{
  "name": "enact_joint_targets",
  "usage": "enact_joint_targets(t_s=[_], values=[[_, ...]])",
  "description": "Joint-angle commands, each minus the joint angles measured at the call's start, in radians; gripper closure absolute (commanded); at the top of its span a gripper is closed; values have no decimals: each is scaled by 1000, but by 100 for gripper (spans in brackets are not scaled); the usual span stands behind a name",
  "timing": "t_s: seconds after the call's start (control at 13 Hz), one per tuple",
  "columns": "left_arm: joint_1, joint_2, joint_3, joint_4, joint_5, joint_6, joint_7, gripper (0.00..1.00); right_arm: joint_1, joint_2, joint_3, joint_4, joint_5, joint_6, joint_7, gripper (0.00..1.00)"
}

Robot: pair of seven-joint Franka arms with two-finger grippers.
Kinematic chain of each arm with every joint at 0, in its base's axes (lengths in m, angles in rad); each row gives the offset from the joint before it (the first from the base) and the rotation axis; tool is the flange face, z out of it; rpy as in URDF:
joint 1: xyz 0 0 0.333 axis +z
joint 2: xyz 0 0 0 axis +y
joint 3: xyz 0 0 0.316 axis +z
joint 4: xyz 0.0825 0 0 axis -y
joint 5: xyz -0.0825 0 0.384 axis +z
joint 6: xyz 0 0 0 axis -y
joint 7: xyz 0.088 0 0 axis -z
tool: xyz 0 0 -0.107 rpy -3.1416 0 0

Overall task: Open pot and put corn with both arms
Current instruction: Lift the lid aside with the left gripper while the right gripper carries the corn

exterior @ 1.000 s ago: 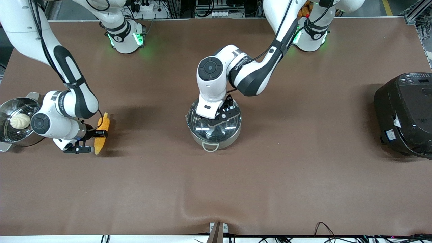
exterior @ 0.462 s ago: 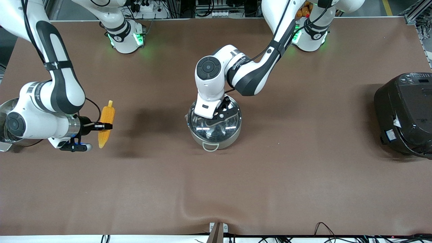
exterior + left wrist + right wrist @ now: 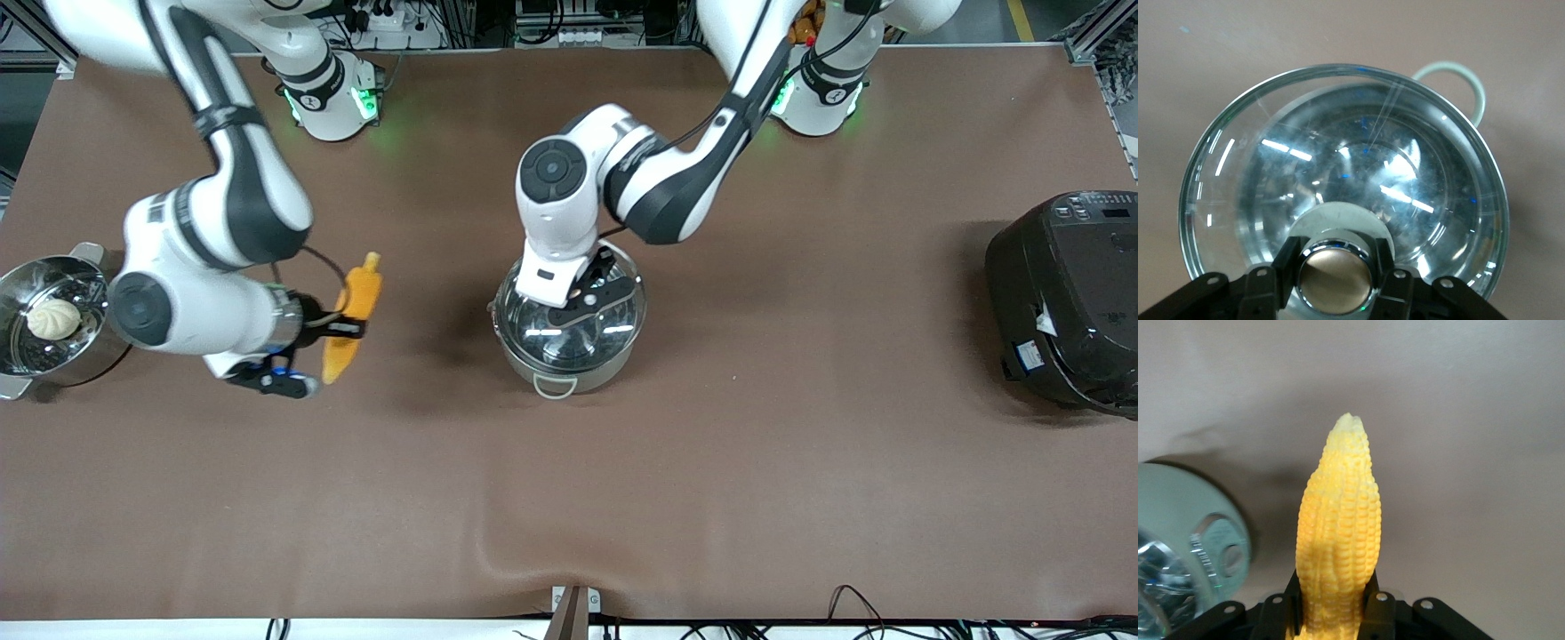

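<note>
Left gripper point(image 3: 1335, 280) clamps the glass lid's copper-coloured knob point(image 3: 1335, 280) — lift it straight; right gripper point(image 3: 342, 327) pinches the yellow-orange corn cob point(image 3: 352, 316) — hold off until the shiny steel pot point(image 3: 569, 360) opens.

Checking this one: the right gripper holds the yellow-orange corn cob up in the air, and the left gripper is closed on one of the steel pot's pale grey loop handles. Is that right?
Not quite. The left gripper is closed on the copper-coloured knob of the clear glass lid, not a loop handle; the left wrist view shows it. The right gripper does hold the yellow-orange corn cob in the air.
</note>
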Motion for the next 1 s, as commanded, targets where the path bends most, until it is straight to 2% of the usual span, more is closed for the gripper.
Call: enact_joint_targets(t_s=[0.0, 0.15, 0.23, 0.46, 0.54, 0.69, 0.92], values=[[66, -177, 6, -34, 22, -146, 78, 100, 30, 17, -12, 36, 13, -14, 55, 98], [146, -270, 3, -37, 8, -252, 185, 100, 43, 18, -9, 37, 18, -12, 57, 98], [190, -307, 3, -47, 9, -298, 228, 100, 88, 21, -9, 46, 16, -5, 57, 98], [384, -413, 3, -165, 14, -314, 509, 100, 260, 83, -14, 85, 0, 116, 171, 98], [442, -416, 1, -197, 17, -302, 579, 100, 309, 106, -17, 89, -32, 161, 184, 97], [505, -416, 3, -314, 26, -190, 626, 100, 380, 185, -17, 175, -146, 187, 189, 97], [538, -412, 1, -522, 114, 41, 628, 100, 441, 279, -20, 273, -174, 200, 194, 97]])
